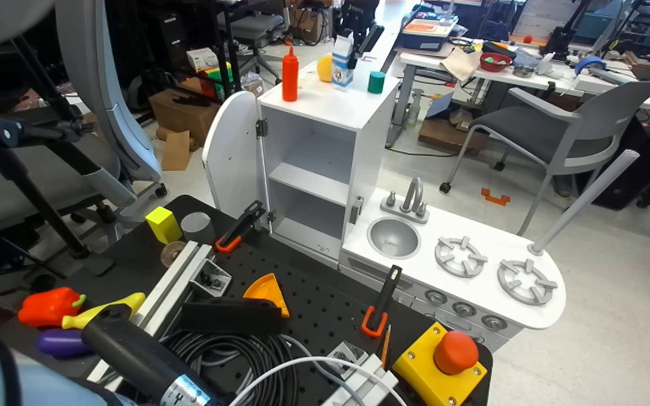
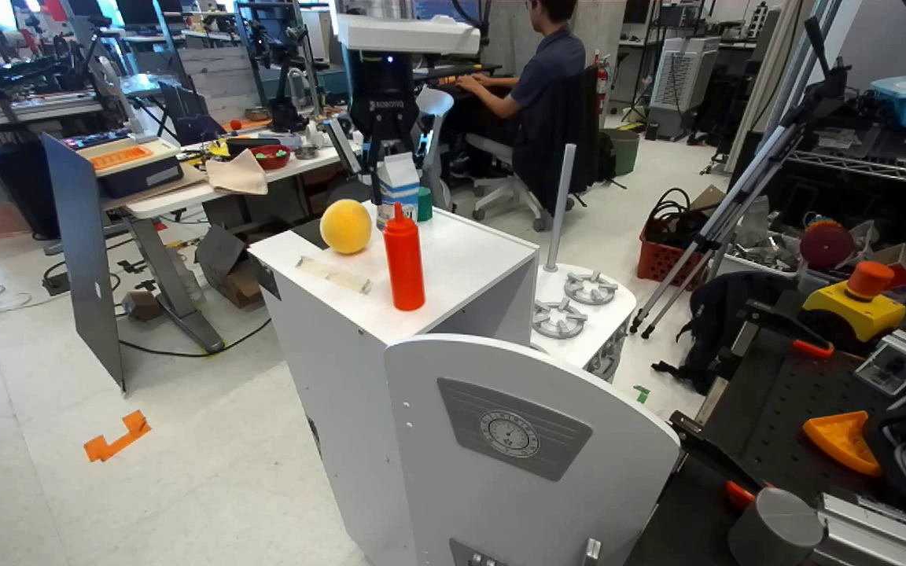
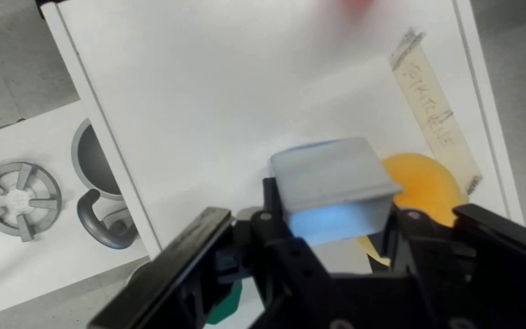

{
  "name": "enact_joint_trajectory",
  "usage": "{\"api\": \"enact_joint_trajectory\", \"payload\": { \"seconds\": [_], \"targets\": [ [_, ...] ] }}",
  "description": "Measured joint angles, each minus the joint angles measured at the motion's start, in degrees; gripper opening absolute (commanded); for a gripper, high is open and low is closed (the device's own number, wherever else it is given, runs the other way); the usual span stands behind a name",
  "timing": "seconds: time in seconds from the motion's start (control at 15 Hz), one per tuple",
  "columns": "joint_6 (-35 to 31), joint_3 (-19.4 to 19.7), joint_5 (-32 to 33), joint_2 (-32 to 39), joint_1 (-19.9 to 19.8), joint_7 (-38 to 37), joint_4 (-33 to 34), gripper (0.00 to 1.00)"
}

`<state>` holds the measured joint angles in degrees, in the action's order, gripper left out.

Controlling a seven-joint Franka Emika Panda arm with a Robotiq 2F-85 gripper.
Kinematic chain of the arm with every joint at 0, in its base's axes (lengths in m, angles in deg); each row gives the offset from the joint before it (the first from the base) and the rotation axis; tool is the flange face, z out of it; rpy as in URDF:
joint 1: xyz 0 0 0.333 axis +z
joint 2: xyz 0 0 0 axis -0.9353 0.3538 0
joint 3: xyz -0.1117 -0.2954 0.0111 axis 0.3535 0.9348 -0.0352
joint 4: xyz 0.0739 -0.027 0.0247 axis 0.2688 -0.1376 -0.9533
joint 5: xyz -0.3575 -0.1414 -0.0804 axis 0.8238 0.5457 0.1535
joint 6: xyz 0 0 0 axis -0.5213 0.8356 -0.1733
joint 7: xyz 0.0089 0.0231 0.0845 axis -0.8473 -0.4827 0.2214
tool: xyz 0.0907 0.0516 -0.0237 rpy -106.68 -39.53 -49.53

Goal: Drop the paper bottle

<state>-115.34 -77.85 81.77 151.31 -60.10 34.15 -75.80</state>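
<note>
The paper bottle, a white carton with blue marking, shows in both exterior views upright over the white cabinet top. In the wrist view its white top and blue side lie between the fingers. My gripper reaches down from above, also seen in an exterior view. Its fingers press on two opposite sides of the carton, so it is shut on it. The carton's base is close to the cabinet top; I cannot tell whether it touches. The far finger is partly hidden in the exterior views.
On the cabinet top stand an orange-red squeeze bottle, a yellow ball close beside the carton, and a green cup. The cabinet door hangs open. A toy sink and stove stand lower beside the cabinet.
</note>
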Motion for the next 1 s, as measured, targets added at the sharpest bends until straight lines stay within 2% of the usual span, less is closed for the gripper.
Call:
{"api": "enact_joint_trajectory", "payload": {
  "seconds": [0.2,0.53,0.73,1.0],
  "targets": [
    [-0.5,-1.8,-2.9,-0.8,0.0,-0.7,1.8,0.20],
    [6.1,-4.7,-5.8,-6.7,1.7,-7.8,7.4,0.20],
    [11.6,-4.7,-6.9,-8.7,2.7,-12.7,12.3,0.20],
    [12.6,-4.5,-7.3,-10.3,2.9,-16.4,13.3,0.20]
  ]
}}
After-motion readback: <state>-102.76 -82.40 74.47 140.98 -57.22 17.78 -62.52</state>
